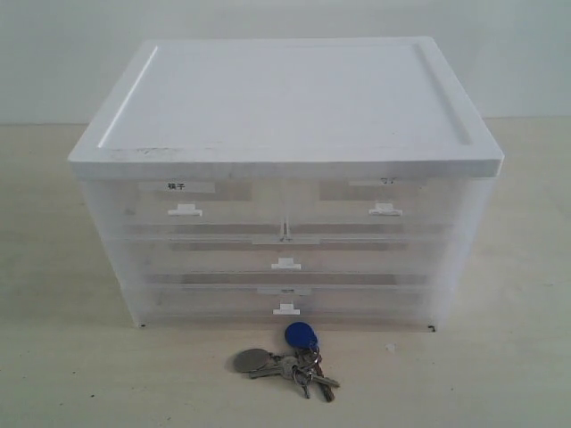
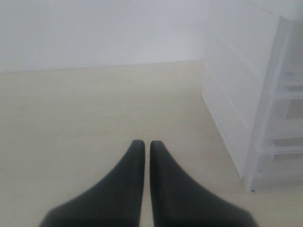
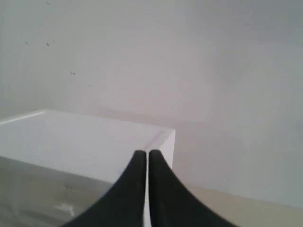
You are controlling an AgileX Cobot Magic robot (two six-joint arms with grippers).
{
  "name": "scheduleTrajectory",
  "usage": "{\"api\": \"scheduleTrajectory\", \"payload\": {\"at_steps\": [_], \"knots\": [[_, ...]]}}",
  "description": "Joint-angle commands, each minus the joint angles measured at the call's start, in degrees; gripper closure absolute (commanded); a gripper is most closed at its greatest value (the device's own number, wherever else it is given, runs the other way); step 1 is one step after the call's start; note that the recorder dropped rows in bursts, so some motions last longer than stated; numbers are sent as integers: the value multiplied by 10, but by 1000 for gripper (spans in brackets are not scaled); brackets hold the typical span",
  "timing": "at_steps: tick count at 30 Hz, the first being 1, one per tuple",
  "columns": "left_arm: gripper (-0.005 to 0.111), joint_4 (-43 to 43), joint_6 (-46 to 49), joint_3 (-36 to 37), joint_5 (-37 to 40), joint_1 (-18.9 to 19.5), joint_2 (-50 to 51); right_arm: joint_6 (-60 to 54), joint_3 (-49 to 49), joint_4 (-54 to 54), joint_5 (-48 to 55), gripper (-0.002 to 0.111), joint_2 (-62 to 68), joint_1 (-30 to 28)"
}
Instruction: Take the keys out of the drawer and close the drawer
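Note:
The keys (image 1: 294, 366) lie on the table in front of the cabinet, with the blue oval fob (image 1: 301, 335) and round grey tag (image 1: 252, 360) spread out. The drawer (image 1: 385, 210), top right with the faintly written label, sits flush with the cabinet front. Neither gripper shows in the exterior view. My left gripper (image 2: 143, 144) is shut with nothing in it, well above bare table beside the cabinet's side (image 2: 236, 94). My right gripper (image 3: 142, 153) is shut and holds nothing, pointing past the cabinet's white top (image 3: 85, 142). No keys show in either wrist view.
The white-topped translucent cabinet (image 1: 285, 98) holds a second half-width drawer (image 1: 185, 211) with bold characters at top left and two full-width drawers (image 1: 285, 264) below. A pale wall stands behind it. Light wooden table (image 1: 71, 357) surrounds the cabinet.

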Motion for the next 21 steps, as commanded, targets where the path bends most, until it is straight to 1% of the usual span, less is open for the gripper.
{"api": "scheduleTrajectory", "payload": {"at_steps": [1, 3, 4, 5, 6, 11, 17, 21], "knots": [[102, 2, 2, 2, 0, 2, -2, 0, 92, 8, -62, 108, -4, -51], [102, 2, 2, 2, 0, 2, -2, 6, 132, 14, -78, 108, -4, -81], [102, 2, 2, 2, 0, 2, -2, 14, 134, 14, -85, 108, -4, -96], [102, 2, 2, 2, 0, 2, -2, 23, 134, 14, -75, 108, -4, -113], [102, 2, 2, 2, 0, 2, -2, 30, 134, 14, -33, 108, -4, -130], [102, 2, 2, 2, 0, 2, -2, 44, 134, 14, 23, 108, -4, -209], [102, 2, 2, 2, 0, 2, -2, 44, 134, -4, 117, 108, -4, -216], [102, 2, 2, 2, 0, 2, -2, 44, 134, -2, 116, 108, -4, -216]]}}
